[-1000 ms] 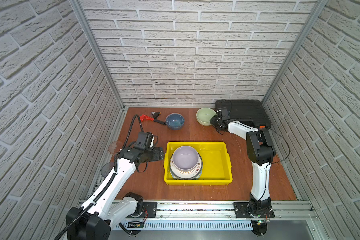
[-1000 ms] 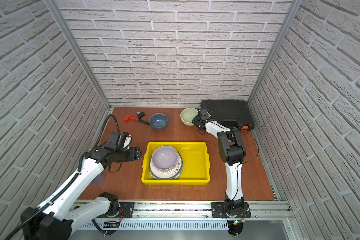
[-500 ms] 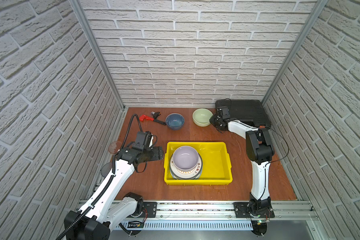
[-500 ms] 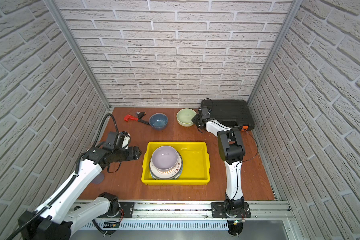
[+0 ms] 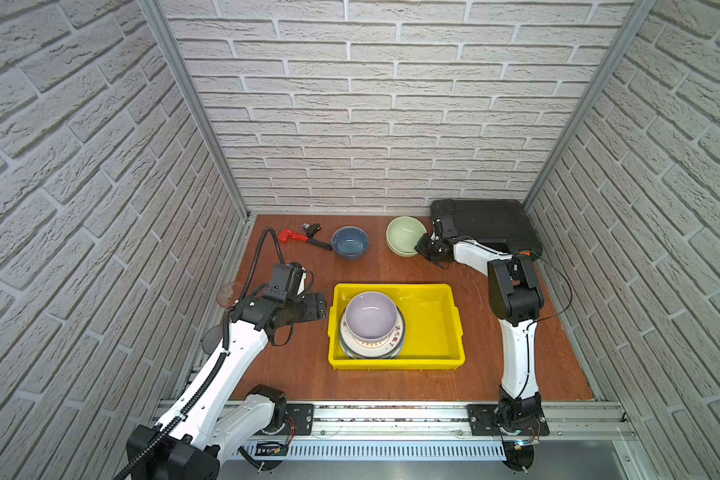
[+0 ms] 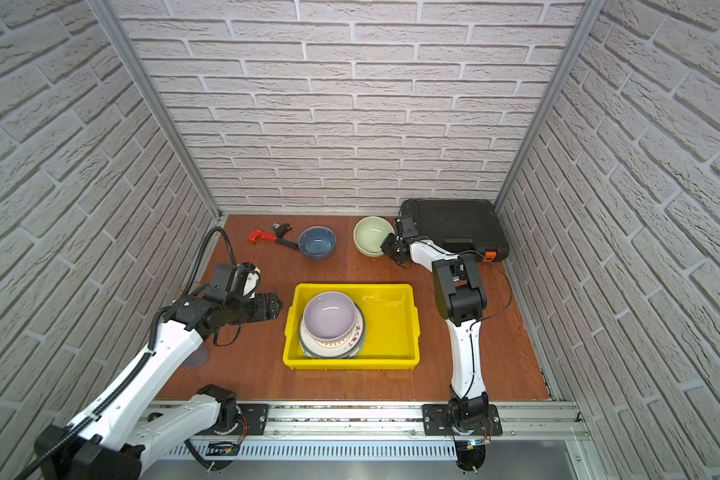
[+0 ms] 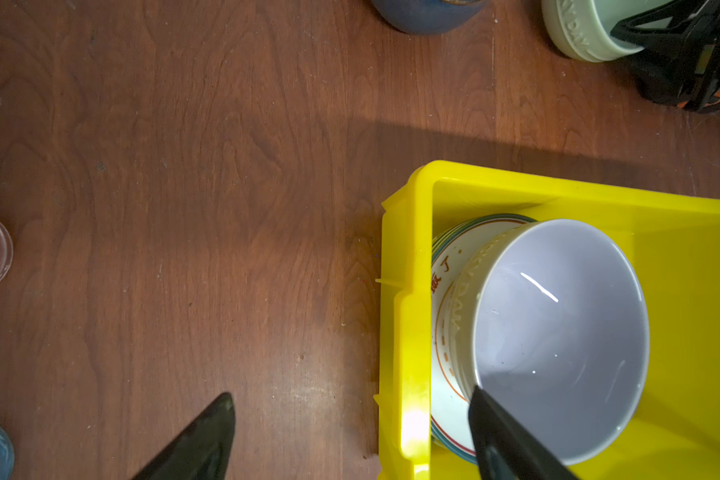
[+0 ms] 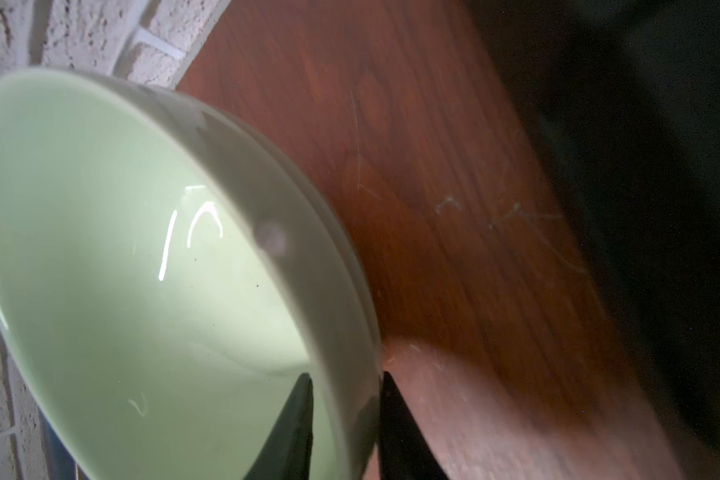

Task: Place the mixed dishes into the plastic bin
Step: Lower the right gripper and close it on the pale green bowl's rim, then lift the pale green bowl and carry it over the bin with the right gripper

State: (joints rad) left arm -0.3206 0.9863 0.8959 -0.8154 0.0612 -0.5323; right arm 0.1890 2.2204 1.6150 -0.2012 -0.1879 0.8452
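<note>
Here, at the table's far left edge, stand a pink tumbler and, nearer the front, a blue tumbler, both upright and outside the bin. Just right of them the left gripper hovers beside the bin's left wall. Its jaws are spread wide and hold nothing. In the left wrist view one of its fingers hangs over bare wood and the other over the lilac bowl's rim.

At the back, a wrench lies just left of the blue bowl, which sits upright on the table, well apart from the bin.

The bin sits mid-table toward the front. In its left half a stack of plates lies flat, with the lilac bowl upright on top. Its right half is bare yellow.

Behind the bin and to the right, the green bowl is at the back of the table, outside the bin. The right gripper is closing on its near wall. In the right wrist view one finger is inside the bowl and the other outside. Whether the bowl is off the wood I cannot tell.

The case fills the back right corner.
</note>
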